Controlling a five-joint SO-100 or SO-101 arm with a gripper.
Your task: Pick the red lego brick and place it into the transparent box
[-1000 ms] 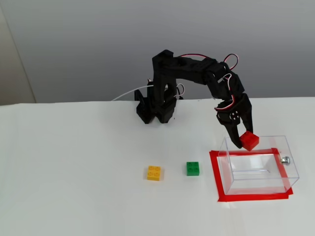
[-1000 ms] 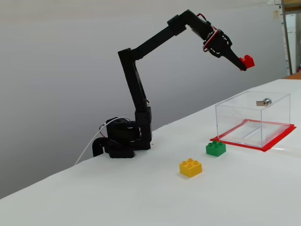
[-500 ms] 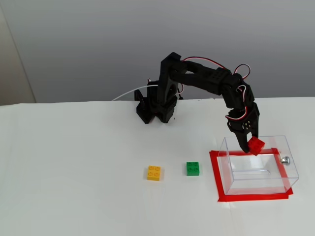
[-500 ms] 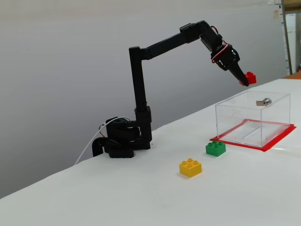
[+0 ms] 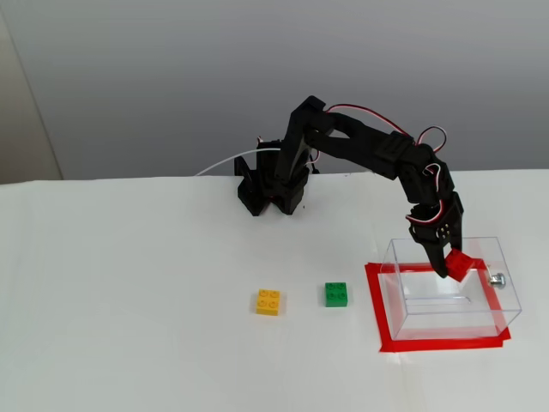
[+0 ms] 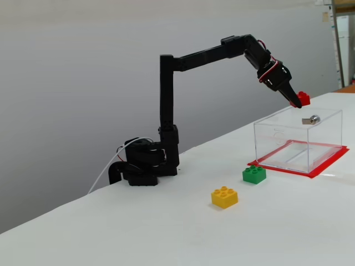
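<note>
White tabletop (image 5: 129, 283) against a grey wall. Gripper (image 5: 449, 268) pinches the red lego brick (image 5: 459, 265), holding it above the open top of the transparent box (image 5: 446, 311), clear of its rim in a fixed view (image 6: 303, 98). Yellow brick (image 5: 268, 302) and green brick (image 5: 336, 294) lie left of the box.

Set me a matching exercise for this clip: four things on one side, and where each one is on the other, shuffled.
Things:
1. small red plastic lego brick
2. small green plastic brick
3. small yellow plastic brick
4. clear rectangular plastic box

Places:
A. on the red tape frame
B. held in the black hand above the box
C. on the table, nearest the box
D. on the table, beyond the green one

Pairs: 1-B, 2-C, 3-D, 4-A
</note>
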